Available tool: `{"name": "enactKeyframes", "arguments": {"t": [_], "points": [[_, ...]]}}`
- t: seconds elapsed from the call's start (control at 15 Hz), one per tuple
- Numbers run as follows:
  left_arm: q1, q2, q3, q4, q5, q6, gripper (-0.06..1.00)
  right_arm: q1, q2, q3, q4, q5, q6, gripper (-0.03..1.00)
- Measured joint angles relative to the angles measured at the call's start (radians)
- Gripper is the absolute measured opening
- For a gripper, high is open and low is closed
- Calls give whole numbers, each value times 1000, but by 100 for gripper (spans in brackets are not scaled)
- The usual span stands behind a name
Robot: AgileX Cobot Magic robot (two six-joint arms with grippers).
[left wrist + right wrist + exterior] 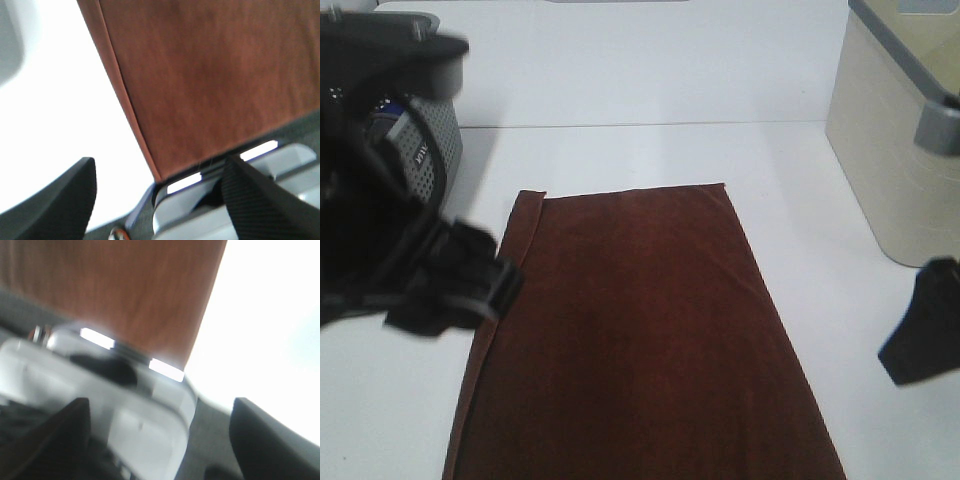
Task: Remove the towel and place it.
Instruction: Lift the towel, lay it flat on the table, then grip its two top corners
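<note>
Exterior high: velvety reddish-brown rectangular towel [640, 340], hemmed edges.

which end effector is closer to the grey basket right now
Left. The left end effector hangs over the towel at its left edge, just in front of the grey basket; the right end effector is past the towel's right edge, beside the beige container.

The towel [640, 340] is running off the high view's lower edge, hiding its near end. The blurred left arm [370, 250] is covering much of the grey basket [438, 150]. The right edge is cropping the beige bin [890, 150], and both wrist views are showing the towel's hem smeared
</note>
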Motion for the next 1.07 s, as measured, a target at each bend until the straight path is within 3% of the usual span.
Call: {"name": "enactKeyframes", "arguments": {"t": [0.13,0.27,0.53,1.07], "points": [[87,0,-66,65,-101,-14,64,0,31,-76,-45,-81,24,66],[197,7,-75,70,-199,-2,62,0,103,-132,-68,-158,35,56],[364,160,-84,-2,-362,134,62,0,334,-287,-72,-230,35,40],[485,606,-391,-14,-363,242,62,-1,771,-649,-97,-226,35,36]]}}
